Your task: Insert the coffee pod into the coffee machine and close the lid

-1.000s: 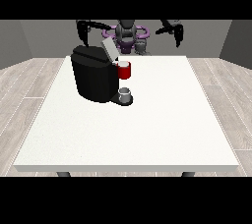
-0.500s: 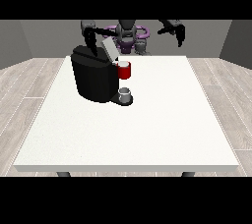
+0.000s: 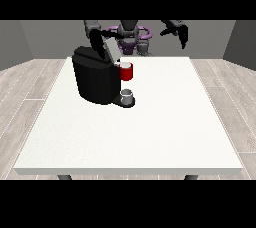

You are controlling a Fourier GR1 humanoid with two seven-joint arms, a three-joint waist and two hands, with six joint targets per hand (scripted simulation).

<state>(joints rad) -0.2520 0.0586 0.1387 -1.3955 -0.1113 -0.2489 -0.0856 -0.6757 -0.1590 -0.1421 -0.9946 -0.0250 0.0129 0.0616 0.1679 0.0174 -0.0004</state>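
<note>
Near the surface (image 3: pixel 165 122) far-left edge, machine (image 3: pixel 96 75) with red thing at the machine (image 3: pixel 127 72), grey thing (image 3: pixel 127 95) below; right-side hand (image 3: pixel 176 30) raised past far edge, fingers relaxed; other hand's state unclear.

One camera stands across the white table (image 3: pixel 150 137) from the robot (image 3: pixel 130 34), a bit high and far back, looking down over the whole tabletop at the robot small at the far side
</note>
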